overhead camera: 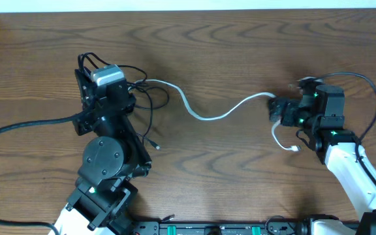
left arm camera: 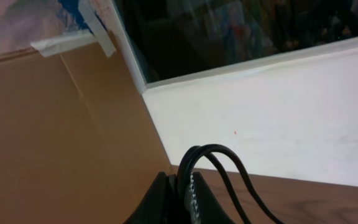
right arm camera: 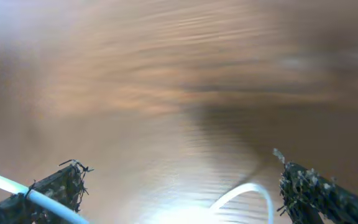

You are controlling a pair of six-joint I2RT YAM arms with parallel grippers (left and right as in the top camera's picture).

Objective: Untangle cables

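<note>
A white cable snakes across the table from the left arm to the right gripper, and its plug end lies below that gripper. A thin black cable loops beside the left arm. My left gripper is shut on the black cable, which shows pinched between its fingers in the left wrist view. My right gripper is open over the white cable; in the right wrist view its fingers stand wide apart with the white cable curving between them.
A thick black wire runs from the left arm off the left edge. In the left wrist view, a brown cardboard panel and a white wall stand beyond the table's far edge.
</note>
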